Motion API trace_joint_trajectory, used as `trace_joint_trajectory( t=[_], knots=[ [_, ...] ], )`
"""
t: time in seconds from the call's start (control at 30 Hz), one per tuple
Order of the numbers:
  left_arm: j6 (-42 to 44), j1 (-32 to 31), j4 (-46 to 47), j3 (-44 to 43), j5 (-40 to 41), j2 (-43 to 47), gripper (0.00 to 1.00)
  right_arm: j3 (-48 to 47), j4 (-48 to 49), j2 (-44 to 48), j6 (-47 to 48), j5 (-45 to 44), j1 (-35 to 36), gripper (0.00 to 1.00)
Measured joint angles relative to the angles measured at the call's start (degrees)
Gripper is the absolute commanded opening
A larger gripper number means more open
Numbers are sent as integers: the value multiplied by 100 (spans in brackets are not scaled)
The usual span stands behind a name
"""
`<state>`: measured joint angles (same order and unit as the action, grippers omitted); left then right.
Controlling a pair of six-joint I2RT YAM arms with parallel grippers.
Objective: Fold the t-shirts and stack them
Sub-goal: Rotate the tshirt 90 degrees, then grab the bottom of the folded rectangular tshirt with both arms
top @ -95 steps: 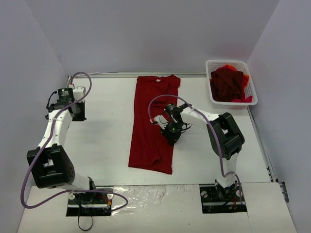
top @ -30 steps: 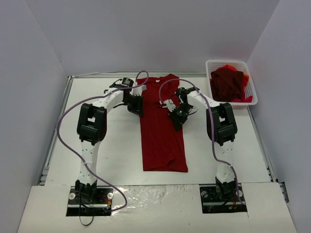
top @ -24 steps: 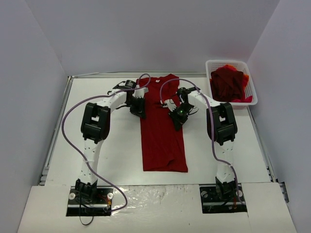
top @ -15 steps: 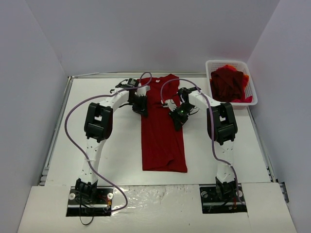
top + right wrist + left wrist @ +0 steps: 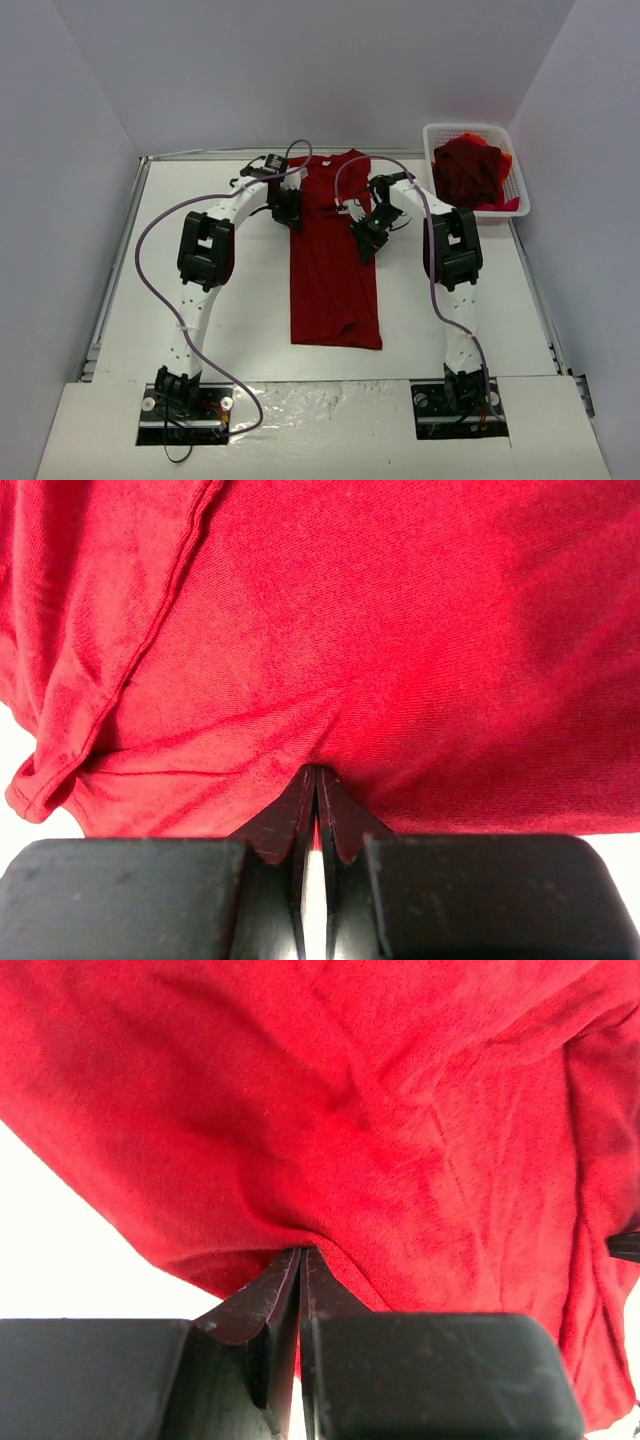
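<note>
- Currently a dark red t-shirt (image 5: pixel 333 260) lies stretched lengthwise down the middle of the white bench (image 5: pixel 260 300). Its collar end points to the far wall and its hem points toward the arm bases.
- The shirt forms a long narrow strip, with light wrinkles near the hem.
- The left end effector (image 5: pixel 291 212) sits at the shirt's left edge, in the far part of the strip below the shoulder.
- In the left wrist view its two black fingers (image 5: pixel 262 1305) are pressed together. A small peak of red cloth is gathered at their tips, so it is clamped on the t-shirt.
- The right end effector (image 5: pixel 366 238) sits at the shirt's right edge, opposite the left one and slightly nearer the arm bases.
- In the right wrist view its jaws meet with only a hairline between them. The cloth puckers into the tips, so it too is pinching the t-shirt.
- A stitched seam (image 5: pixel 165 590) runs diagonally across the cloth in the upper left of the right wrist view.
- The shirt spans the gap between the two end effectors, and both arms reach far forward over the bench.
- At the far right corner stands a white mesh basket (image 5: pixel 465 127), well apart from both end effectors.
- The basket holds a heap of t-shirts (image 5: pixel 468 172). These are mostly dark red, with brighter red-orange cloth showing at the edges.
</note>
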<state>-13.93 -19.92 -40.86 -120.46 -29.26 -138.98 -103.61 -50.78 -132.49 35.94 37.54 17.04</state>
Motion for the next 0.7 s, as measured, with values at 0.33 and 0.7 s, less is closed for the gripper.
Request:
trace_joint_trajectory(
  t=[0.33, 0.7],
  knots=[
    [2, 26, -42, -468, 472, -229, 2, -942, -66, -492, -83, -22, -138, 0],
    [-94, 223, -155, -1985, 428, -1099, 2, -1904, -68, -994, -138, -44, -168, 0]
  ],
)
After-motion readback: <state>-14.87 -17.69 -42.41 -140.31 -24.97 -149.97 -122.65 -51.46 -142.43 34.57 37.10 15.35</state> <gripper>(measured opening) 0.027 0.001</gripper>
